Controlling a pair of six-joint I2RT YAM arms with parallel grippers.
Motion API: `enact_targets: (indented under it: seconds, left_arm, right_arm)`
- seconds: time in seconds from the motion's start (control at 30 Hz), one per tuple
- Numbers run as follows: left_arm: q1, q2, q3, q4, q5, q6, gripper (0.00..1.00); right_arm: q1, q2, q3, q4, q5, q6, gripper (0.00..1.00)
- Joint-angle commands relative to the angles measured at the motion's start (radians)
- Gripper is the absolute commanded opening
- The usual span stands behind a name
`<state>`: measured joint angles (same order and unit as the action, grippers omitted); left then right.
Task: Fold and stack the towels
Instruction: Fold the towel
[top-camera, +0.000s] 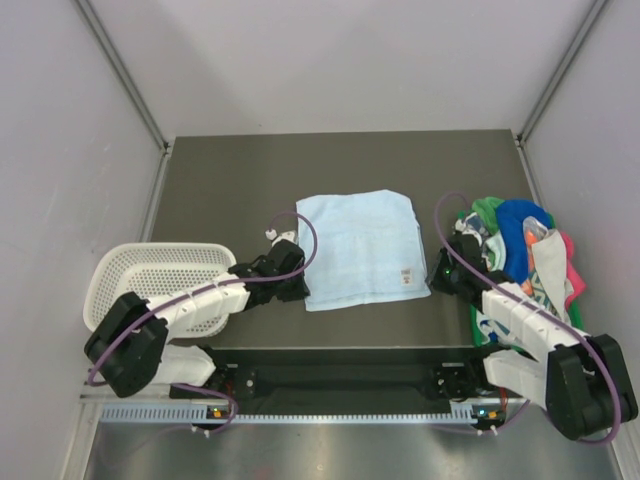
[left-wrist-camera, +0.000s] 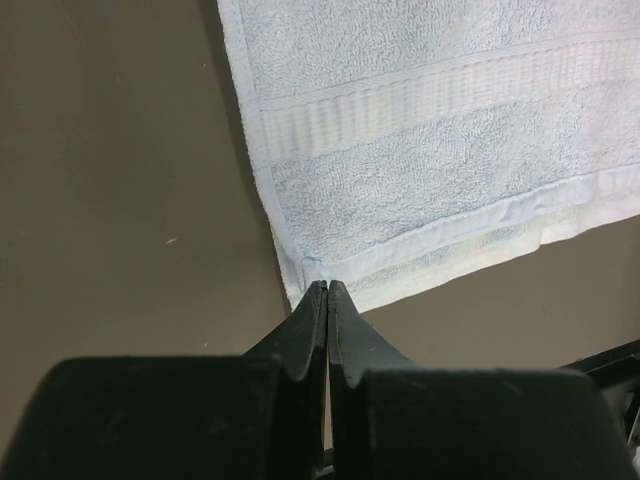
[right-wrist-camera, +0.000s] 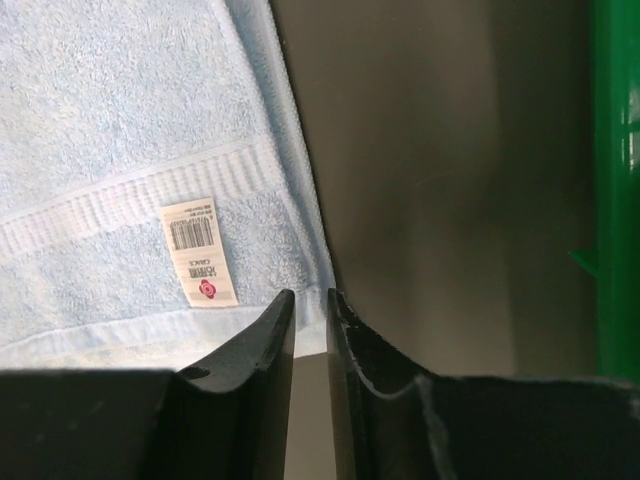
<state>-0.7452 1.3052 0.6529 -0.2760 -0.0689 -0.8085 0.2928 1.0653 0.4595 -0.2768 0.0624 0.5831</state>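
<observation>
Towel (left-wrist-camera: 430, 150) (corner) at left end effector (left-wrist-camera: 327, 287)

Soft, even light is thrown from overhead. A narrow shadow is cast on the table (left-wrist-camera: 120, 200) along the pale blue towel (left-wrist-camera: 430, 150) in the left wrist view, where the weave is resolved sharply.

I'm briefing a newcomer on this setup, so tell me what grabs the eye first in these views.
A pale blue towel lies spread flat mid-table, with the left gripper shut on its near left corner and the right gripper slightly open at its near right corner. At the table's right edge sits a heap of coloured towels; at its left edge, a white mesh basket.
</observation>
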Motion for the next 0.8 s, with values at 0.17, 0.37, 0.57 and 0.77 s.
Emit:
enact_targets:
  seconds: [0.17, 0.37, 0.57, 0.77]
  left_arm:
    - [-0.003, -0.001, 0.028, 0.012, -0.005, 0.008, 0.00]
    - [-0.003, 0.005, 0.030, 0.012, -0.006, 0.008, 0.00]
    - [-0.003, 0.003, 0.027, 0.014, -0.006, 0.009, 0.00]
    - [-0.003, -0.004, 0.036, 0.004, -0.006, 0.014, 0.00]
  right_arm:
    - [0.052, 0.047, 0.044, 0.025, 0.023, -0.016, 0.31]
    - [0.071, 0.090, 0.045, 0.048, 0.042, -0.011, 0.31]
    - [0.074, 0.102, 0.045, 0.050, 0.048, -0.003, 0.23]
    - [0.074, 0.065, 0.074, 0.007, 0.070, -0.014, 0.09]
